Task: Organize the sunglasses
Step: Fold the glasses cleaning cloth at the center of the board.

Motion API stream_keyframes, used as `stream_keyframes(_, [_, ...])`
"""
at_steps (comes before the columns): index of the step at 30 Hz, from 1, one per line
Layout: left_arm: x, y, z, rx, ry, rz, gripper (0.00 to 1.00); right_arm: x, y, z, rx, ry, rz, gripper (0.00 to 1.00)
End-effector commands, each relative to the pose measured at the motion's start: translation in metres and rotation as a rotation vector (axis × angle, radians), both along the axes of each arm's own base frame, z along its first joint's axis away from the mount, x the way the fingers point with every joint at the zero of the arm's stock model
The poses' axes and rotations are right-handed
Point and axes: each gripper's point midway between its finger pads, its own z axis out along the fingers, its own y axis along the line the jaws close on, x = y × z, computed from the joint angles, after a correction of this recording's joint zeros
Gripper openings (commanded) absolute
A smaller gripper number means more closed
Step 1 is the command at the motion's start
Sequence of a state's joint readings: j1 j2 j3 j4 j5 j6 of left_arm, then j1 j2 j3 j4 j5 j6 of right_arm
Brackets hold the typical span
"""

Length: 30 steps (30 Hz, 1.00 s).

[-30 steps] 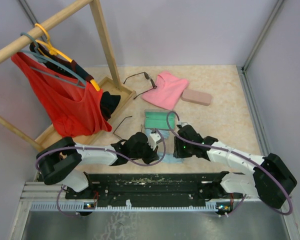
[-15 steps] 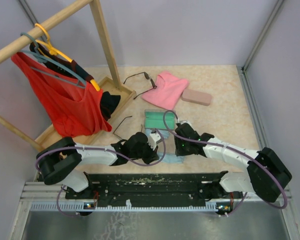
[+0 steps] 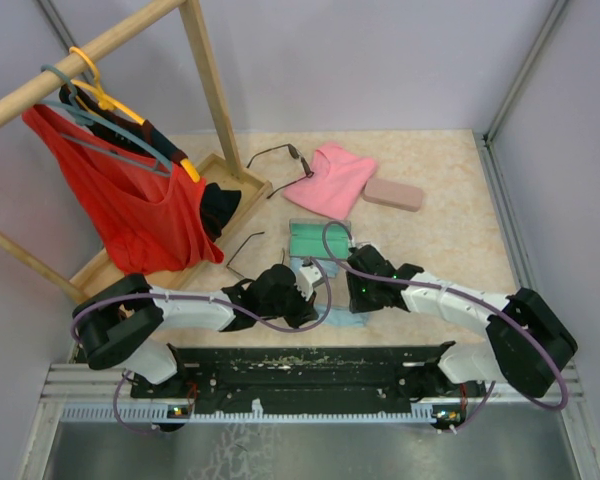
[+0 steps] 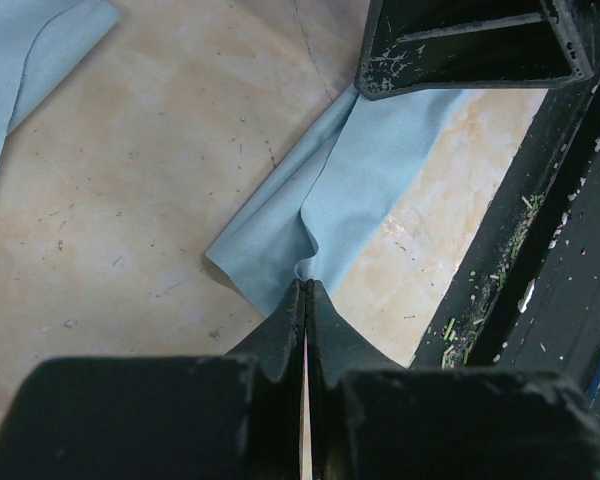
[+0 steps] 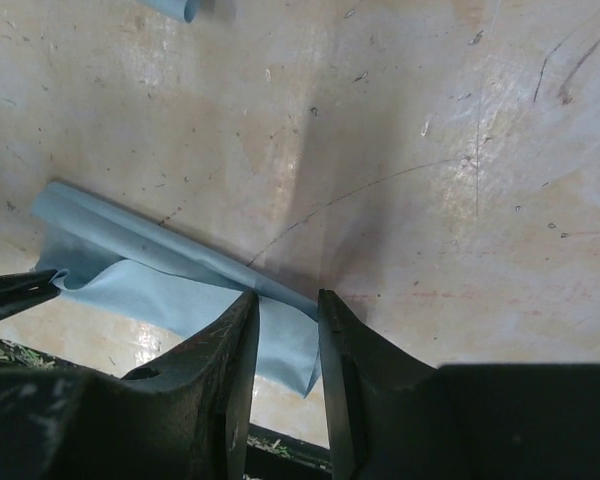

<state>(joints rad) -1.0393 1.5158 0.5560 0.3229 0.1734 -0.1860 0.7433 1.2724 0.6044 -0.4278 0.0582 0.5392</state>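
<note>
sunglasses (image 3: 295, 155) unmoved; left jaws clamped on cloth (image 4: 320, 200); right jaws slightly parted astride cloth, arm shifted inward.

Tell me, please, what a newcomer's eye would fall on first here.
The red top hanging from the wooden rack at the far left stands out, then the pink cloth at far centre. At the near edge the left gripper pinches a light-blue cloth, the right gripper straddling its edge.

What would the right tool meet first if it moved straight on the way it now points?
The light-blue cloth: its rolled edge lies just ahead of the right tool. Behind it, probably the table top.
</note>
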Motion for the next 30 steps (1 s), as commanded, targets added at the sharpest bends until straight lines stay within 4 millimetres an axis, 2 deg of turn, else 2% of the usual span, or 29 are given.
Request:
stream_keyframes(1, [0.0,-0.006,0.008,-0.035,-0.015,-0.007,0.01,0.01,0.01,0.011,0.036,-0.029,0.01,0.29])
stream_keyframes(14, [0.0,-0.005,0.008,-0.035,-0.015,0.0,0.01,0.011,0.012,0.023,0.07,-0.058,0.003,0.0])
stream_keyframes(23, [0.009,-0.011,0.023,-0.08,-0.023,0.051,0.01,0.017,0.006,0.033,0.1,-0.132,-0.057,0.0])
stream_keyframes(30, [0.036,-0.019,0.043,-0.14,-0.041,0.111,0.01,0.032,-0.002,0.042,0.108,-0.225,-0.141,0.0])
